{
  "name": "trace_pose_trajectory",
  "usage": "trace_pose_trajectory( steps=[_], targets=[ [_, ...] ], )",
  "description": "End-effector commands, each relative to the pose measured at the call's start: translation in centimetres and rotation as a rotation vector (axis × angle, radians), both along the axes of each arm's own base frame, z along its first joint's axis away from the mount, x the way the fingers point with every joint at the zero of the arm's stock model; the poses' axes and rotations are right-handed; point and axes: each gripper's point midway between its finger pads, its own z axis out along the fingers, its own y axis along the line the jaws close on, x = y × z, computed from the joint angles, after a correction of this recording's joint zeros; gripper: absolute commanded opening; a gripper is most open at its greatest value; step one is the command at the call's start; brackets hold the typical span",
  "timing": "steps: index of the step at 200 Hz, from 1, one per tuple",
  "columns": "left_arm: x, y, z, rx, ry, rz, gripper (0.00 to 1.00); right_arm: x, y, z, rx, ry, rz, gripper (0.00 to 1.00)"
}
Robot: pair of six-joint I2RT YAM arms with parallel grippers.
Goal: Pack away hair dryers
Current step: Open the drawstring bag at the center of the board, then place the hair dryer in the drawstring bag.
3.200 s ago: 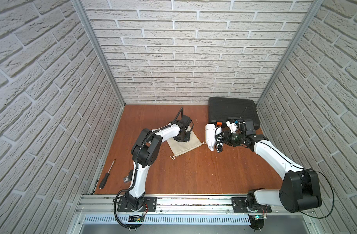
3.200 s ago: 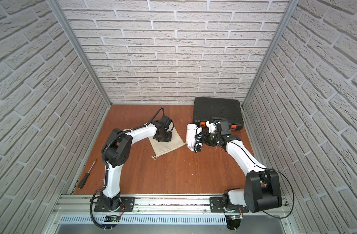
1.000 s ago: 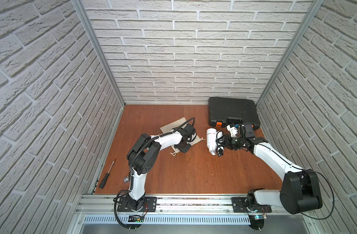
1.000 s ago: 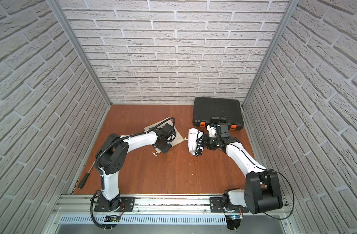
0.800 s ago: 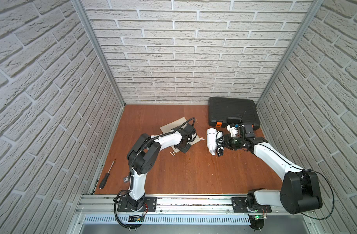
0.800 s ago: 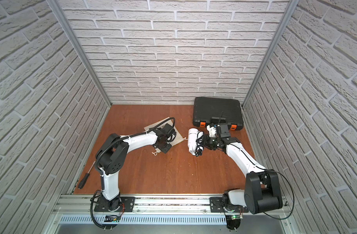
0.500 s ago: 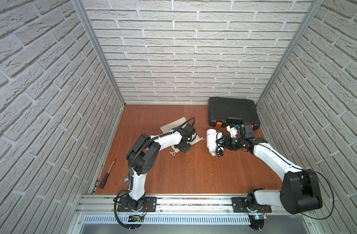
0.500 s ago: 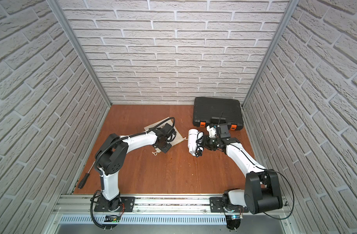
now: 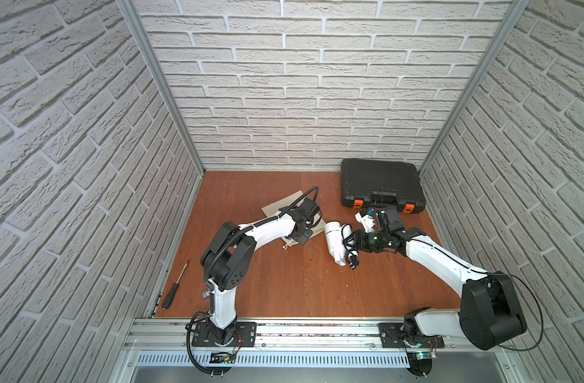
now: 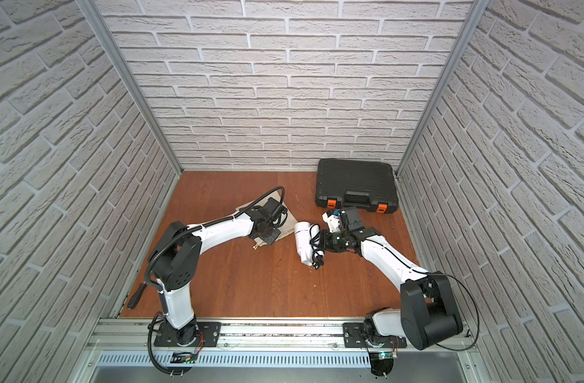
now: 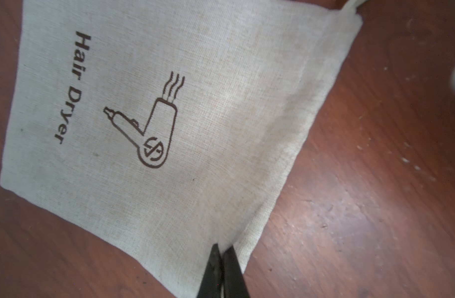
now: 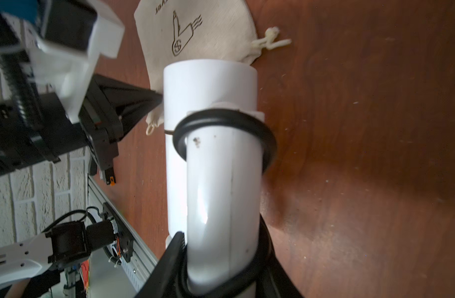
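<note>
Hair dryer (image 9: pixel 333 236) sits near the middle of the wooden table (image 9: pixel 284 285), just right of the beige bag (image 9: pixel 279 205) and on the near left of the shut black case (image 9: pixel 380 180). It is small, white and glossy, with a short round barrel that narrows to a nozzle pointing toward the near side. Its straight handle is folded alongside the barrel, on its right side, and a black cord (image 12: pixel 221 116) is looped around the handle. In both top views the plug end of the cord hangs by the nozzle. The right gripper (image 12: pixel 221 247) is clamped on the handle, one finger on each side, with the cord caught under them. I cannot tell whether the barrel rests on the wood or is held just above it. The left gripper (image 11: pixel 222 254) has its jaws pressed together, nipping the cloth near one edge of the bag, which is lifted off the table there. The bag is printed "Hair Dryer" with a line drawing of a dryer. A screwdriver (image 9: pixel 174 288) lies by the left wall, well apart from everything else.
</note>
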Motion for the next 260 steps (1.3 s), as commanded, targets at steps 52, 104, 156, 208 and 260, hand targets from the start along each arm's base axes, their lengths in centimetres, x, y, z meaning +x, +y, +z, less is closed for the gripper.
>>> trace_pose_trajectory(
  steps=[52,104,156,208,260],
  targets=[
    [4.3,-2.6,5.7,-0.101,-0.226,0.028,0.0,0.3,4.3,1.4,0.033,-0.124,0.15,0.03],
    [4.0,-5.3,7.9,-0.207,-0.309,-0.025,0.0,1.4,5.9,1.5,0.04,-0.152,0.145,0.03],
    [2.8,-8.4,10.2,-0.325,-0.384,-0.114,0.0,2.6,6.6,0.8,0.006,-0.16,0.131,0.03],
    [2.2,-7.0,8.8,-0.261,-0.375,-0.114,0.0,2.5,6.0,1.6,-0.005,-0.186,0.12,0.03],
    [2.5,-5.0,7.8,-0.216,-0.358,-0.058,0.0,1.2,5.0,1.9,0.008,-0.178,0.114,0.03]
  ],
)
